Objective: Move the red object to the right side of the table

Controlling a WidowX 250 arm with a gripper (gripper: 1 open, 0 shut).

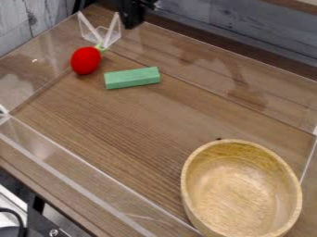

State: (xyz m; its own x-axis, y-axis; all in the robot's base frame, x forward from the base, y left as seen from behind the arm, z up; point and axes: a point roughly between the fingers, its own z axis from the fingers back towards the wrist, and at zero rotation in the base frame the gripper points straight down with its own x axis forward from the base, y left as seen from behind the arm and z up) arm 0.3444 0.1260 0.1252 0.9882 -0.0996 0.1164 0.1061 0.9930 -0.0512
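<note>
Red round toy fruit (85,60) ungrasped | black gripper (135,15) jaws together, away | step: pickup | next: open, realign, descend

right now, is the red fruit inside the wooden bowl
No, the red fruit sits on the table beside the green block, away from the bowl.
</note>
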